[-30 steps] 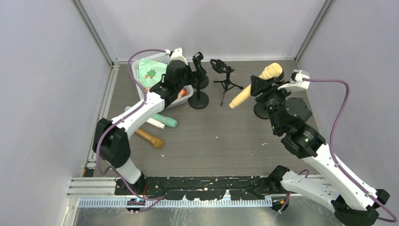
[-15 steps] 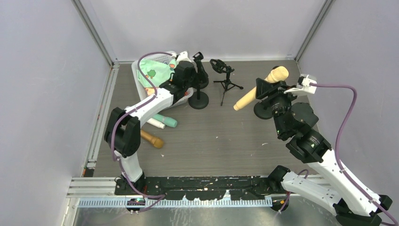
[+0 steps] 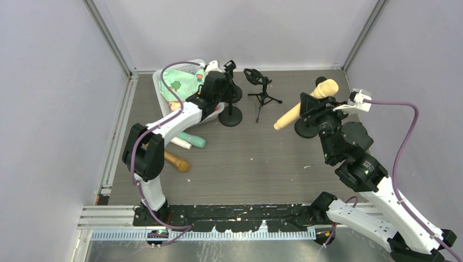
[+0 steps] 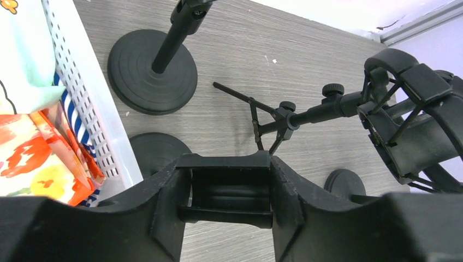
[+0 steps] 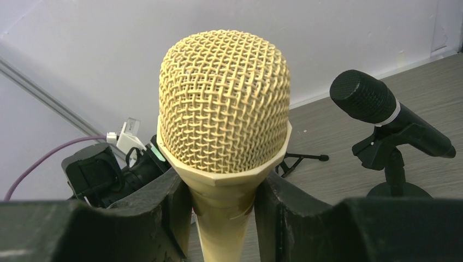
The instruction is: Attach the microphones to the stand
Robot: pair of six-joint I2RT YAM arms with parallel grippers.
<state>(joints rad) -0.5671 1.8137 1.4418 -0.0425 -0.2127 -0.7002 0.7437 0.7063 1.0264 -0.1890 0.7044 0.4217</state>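
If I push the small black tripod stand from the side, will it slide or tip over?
It would probably tip rather than slide: the tripod stand has thin legs of narrow spread, and the bulky shock mount sits high on it. It looks light for its size, so even a gentle push may shift it. The legs seem stiff, not floppy.

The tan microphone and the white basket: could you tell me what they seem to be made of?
The tan microphone: woven wire-mesh head, probably painted metal, matte; smooth handle, perhaps plastic. The white basket: likely moulded plastic, with regular perforated holes.
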